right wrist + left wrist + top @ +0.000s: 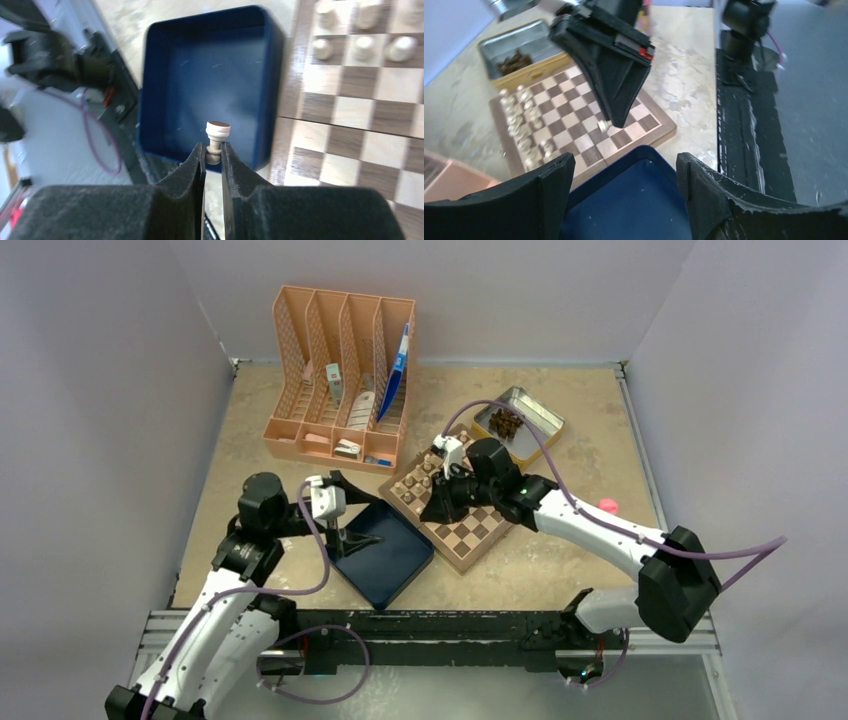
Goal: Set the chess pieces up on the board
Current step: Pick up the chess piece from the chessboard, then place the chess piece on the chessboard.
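Mottled beige worktop (pixel 560 580) with plain pale walls (pixel 100 390) around it. The right gripper (pixel 212 150) pinches one chess piece (pixel 218 131) over the board (pixel 350 140). The left gripper (pixel 624 170) stands wide and empty above the blue tray (pixel 624 210).

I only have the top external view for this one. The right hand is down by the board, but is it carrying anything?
Observer: Yes. The right wrist view shows the right hand shut on one pale chess piece, pinched at its narrow end, with the round base sticking out past the fingertips.
Operator: And the other arm?
Observer: Its wrist view shows the left hand open, with nothing between the fingers and the blue tray below it.
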Motion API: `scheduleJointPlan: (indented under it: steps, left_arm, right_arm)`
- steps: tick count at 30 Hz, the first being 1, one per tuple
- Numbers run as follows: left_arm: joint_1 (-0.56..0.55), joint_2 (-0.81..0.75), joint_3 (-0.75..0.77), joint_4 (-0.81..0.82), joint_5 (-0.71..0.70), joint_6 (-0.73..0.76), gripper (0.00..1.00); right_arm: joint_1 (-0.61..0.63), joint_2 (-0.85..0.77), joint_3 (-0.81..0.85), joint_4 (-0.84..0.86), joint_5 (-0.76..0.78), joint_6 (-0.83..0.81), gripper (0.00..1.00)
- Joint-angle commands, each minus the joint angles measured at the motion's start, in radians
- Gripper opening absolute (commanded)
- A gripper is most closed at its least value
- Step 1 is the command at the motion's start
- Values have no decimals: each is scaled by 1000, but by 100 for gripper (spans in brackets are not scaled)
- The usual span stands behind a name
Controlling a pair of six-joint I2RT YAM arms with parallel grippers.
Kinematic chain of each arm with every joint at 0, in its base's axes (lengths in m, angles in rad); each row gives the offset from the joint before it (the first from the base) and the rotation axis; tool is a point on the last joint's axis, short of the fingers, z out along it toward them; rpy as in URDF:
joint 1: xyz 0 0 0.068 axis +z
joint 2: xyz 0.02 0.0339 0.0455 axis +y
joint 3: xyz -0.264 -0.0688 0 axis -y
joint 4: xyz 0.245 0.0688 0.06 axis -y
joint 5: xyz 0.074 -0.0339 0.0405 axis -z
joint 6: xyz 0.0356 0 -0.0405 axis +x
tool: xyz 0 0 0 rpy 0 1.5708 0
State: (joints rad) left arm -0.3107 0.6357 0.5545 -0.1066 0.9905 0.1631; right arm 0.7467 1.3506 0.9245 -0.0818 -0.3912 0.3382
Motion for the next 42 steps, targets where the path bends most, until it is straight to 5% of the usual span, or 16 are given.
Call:
scheduleJointPlan:
  steps: [1, 10, 22, 42]
  left_arm:
    - [-4, 28, 0, 52, 293, 258, 72]
    - [-4, 180, 143, -210, 367, 580, 69]
    - [-11, 298, 215, -425, 506, 821, 64]
    - [-28, 320, 222, -435, 536, 815, 46]
  right_arm:
    - [5, -50, -30, 122, -315, -39, 16]
    - [45, -47, -24, 163, -400, 8, 18]
    - [133, -11, 30, 228, -386, 86, 17]
    - [135, 5, 87, 266, -422, 115, 16]
